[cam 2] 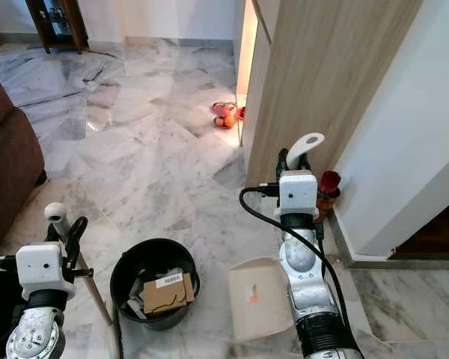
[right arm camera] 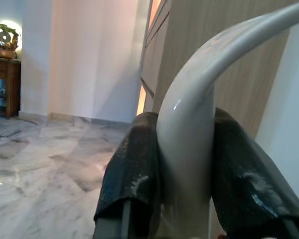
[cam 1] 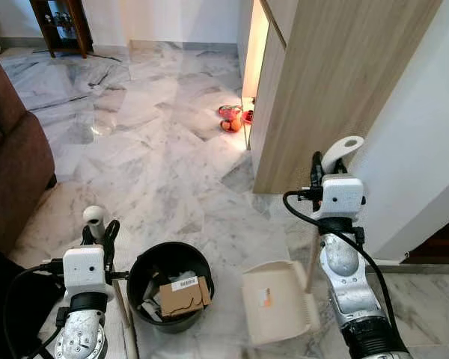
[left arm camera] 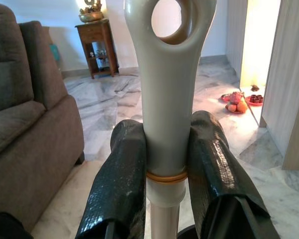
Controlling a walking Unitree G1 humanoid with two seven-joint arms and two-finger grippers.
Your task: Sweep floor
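My left gripper [cam 1: 101,230] is low on the left, shut on the white broom handle [cam 1: 95,218]. In the left wrist view both black fingers [left arm camera: 117,184] squeeze that handle [left arm camera: 167,74] just below its hanging hole. On the right, my right gripper [cam 1: 323,170] is shut on the curved white dustpan handle [cam 1: 343,149], with the fingers [right arm camera: 132,169] clamped on either side of the handle [right arm camera: 199,79]. The beige dustpan [cam 1: 277,301] hangs near the floor beside a black bin [cam 1: 138,266], which holds cardboard scraps [cam 1: 181,296]. The broom head is hidden.
A brown sofa [cam 1: 11,149] lines the left side. A tall wooden cabinet [cam 1: 337,82] and a white wall [cam 1: 426,149] close off the right. Red plates of fruit [cam 1: 230,117] sit on the marble floor [cam 1: 150,149] by the cabinet. A dark side table [cam 1: 60,22] stands far back.
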